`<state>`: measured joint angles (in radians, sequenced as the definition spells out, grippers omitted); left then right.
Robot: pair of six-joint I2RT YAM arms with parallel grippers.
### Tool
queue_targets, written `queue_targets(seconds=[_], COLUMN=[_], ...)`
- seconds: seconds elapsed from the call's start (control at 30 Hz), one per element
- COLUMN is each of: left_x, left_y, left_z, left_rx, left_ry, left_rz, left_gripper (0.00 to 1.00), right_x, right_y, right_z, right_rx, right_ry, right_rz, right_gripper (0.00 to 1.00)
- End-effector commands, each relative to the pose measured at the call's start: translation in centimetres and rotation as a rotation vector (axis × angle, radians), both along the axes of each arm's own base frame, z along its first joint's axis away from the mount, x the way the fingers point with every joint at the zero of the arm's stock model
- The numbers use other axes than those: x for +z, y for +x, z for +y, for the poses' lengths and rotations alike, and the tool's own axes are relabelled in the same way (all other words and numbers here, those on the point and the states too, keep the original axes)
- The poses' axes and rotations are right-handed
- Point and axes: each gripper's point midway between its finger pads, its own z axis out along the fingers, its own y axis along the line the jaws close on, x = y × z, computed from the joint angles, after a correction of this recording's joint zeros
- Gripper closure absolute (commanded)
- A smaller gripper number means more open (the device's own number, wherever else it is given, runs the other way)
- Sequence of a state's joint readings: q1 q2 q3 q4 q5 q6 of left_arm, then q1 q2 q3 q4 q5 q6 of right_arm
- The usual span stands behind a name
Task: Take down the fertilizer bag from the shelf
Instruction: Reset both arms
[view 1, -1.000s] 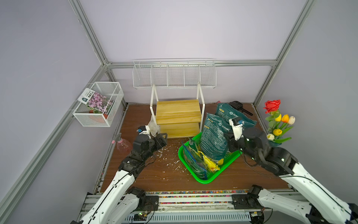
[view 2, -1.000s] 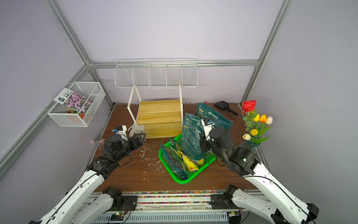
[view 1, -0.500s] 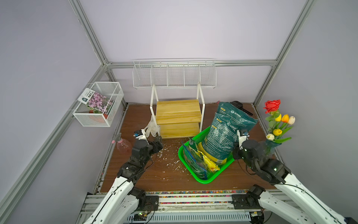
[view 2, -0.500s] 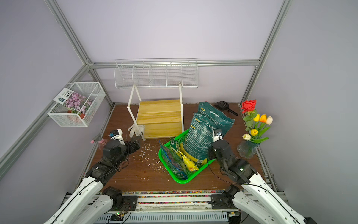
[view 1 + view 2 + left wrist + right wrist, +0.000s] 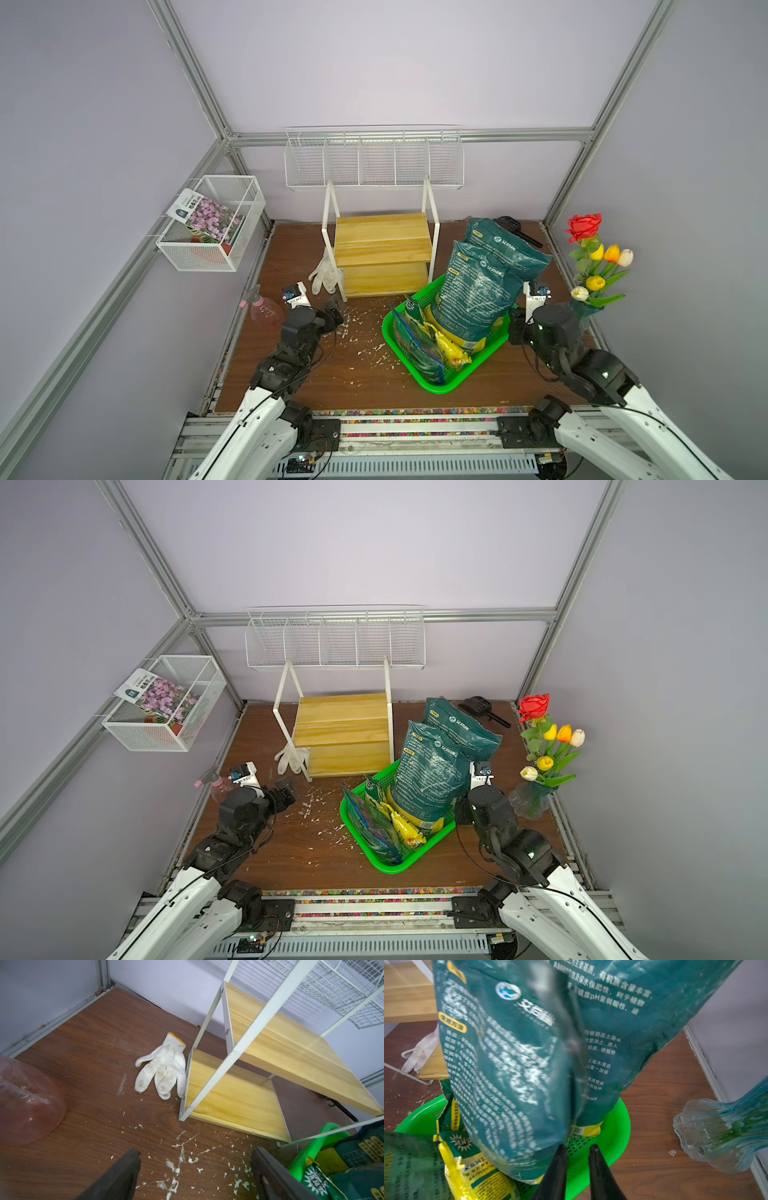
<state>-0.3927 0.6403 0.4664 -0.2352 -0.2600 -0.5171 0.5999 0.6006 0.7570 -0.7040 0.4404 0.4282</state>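
A dark teal fertilizer bag point(image 5: 473, 295) point(image 5: 428, 775) point(image 5: 512, 1068) stands upright in the green basket point(image 5: 446, 386) point(image 5: 395, 866) point(image 5: 616, 1126), against a second bag of the same look point(image 5: 511, 249) behind it. The shelf point(image 5: 380, 237) point(image 5: 340, 719) point(image 5: 280, 1051), yellowish boards on white legs, holds nothing. My right gripper point(image 5: 578, 1148) is just right of the bag's base, its jaws narrowly open over the basket rim with nothing between them. My left gripper point(image 5: 334, 311) point(image 5: 195, 1150) hangs wide open over the floor in front of the shelf.
Yellow and green packets point(image 5: 432, 345) lean in the basket's front. A white glove point(image 5: 164, 1068) lies at the shelf's left leg, a pink spray bottle point(image 5: 264, 309) at the left wall. A glass vase of flowers point(image 5: 590, 266) stands right, a black scoop point(image 5: 515, 228) behind. White flakes point(image 5: 178, 1159) litter the floor.
The right gripper came down and away from the bag's upper edge, and the bag now stands in the basket unheld. The left arm drew back a little toward the front.
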Motion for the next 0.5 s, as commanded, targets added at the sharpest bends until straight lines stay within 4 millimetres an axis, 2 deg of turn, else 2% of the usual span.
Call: queue_targets(seconds=[0.0, 0.1, 0.23, 0.33, 0.47], left_x=[0.0, 0.1, 0.0, -0.3, -0.4], left_y=[0.2, 0.4, 0.6, 0.8, 0.9], left_z=[0.7, 0.7, 0.7, 0.7, 0.8], left_rx=[0.028, 0.032, 0.037, 0.032, 0.035], left_ry=[0.038, 0.037, 0.040, 0.054, 0.065], left_rz=[-0.017, -0.027, -0.031, -0.033, -0.032], left_gripper=[0.12, 0.12, 0.12, 0.11, 0.11], right_x=[-1.8, -2.7, -3.5, -4.9, -7.0], right_y=[-1.5, -1.9, -1.2, 0.2, 2.8], right_z=[-1.1, -1.2, -1.5, -1.6, -3.1], right_rx=[-0.047, -0.048, -0.062, -0.081, -0.151], right_ry=[0.024, 0.018, -0.034, -0.014, 0.057], right_rz=[0.063, 0.092, 0.104, 0.153, 0.229], right_gripper=[0.75, 0.75, 0.75, 0.73, 0.72])
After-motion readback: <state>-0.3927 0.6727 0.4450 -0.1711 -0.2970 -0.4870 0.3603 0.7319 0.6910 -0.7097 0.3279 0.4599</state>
